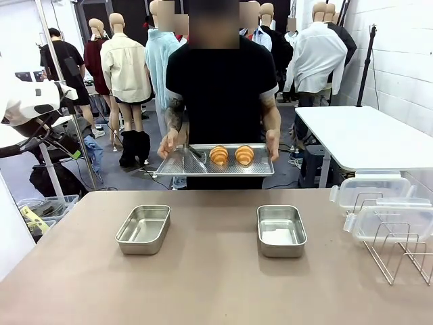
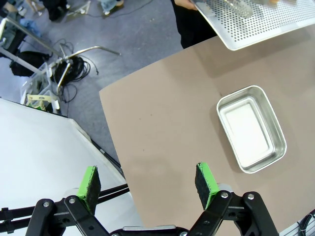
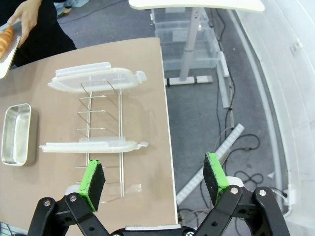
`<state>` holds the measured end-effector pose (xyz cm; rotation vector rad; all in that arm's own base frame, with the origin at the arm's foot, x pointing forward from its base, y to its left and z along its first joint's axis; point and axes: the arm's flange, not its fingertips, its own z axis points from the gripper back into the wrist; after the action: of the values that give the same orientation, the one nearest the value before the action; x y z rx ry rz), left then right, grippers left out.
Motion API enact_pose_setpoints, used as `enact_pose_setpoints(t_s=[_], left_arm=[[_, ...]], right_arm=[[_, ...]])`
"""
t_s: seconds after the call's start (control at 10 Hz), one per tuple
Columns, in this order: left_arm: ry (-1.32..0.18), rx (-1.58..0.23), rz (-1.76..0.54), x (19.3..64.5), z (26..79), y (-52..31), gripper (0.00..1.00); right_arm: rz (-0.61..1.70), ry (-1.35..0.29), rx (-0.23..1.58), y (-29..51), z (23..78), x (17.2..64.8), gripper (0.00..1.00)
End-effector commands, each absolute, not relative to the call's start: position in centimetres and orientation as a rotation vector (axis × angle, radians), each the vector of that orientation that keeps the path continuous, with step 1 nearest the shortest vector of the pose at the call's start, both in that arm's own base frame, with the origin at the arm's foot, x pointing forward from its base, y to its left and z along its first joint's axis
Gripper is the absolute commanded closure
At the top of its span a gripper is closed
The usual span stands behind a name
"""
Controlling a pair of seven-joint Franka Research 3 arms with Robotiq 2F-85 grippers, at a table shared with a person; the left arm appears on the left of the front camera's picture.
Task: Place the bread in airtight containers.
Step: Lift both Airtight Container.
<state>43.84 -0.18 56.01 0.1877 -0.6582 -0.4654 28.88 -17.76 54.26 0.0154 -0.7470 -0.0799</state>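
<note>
A person offers us a tray [image 1: 179, 164] of bread [image 1: 218, 155] across a desk [image 1: 216, 291] set with two open containers [image 1: 143, 229].
Beyond the far edge the person holds the perforated tray level in both hands, likely so we can reach both pieces of bread. The steel containers sit empty at mid-desk, left and right, lidless for filling; their clear lids [image 1: 373, 189] lie on a wire rack [image 1: 396, 254] at right. Our left jaws and right jaws stand wide apart, holding nothing.
</note>
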Motion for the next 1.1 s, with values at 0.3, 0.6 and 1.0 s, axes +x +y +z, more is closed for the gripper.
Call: enact_pose_setpoints(t_s=[0.3, 0.6, 1.0], left_arm=[[-0.656, 0.199, -0.477, 43.64, 55.96, 0.1, 0.0], [-0.656, 0.199, -0.477, 43.64, 55.96, 0.1, 0.0], [-0.656, 0.199, -0.477, 43.64, 55.96, 0.1, 0.0]], right_arm=[[-0.073, -0.74, 0.025, -17.85, 53.94, 28.82, 0.0], [-0.073, -0.74, 0.025, -17.85, 53.94, 28.82, 0.0], [-0.073, -0.74, 0.025, -17.85, 53.94, 28.82, 0.0]])
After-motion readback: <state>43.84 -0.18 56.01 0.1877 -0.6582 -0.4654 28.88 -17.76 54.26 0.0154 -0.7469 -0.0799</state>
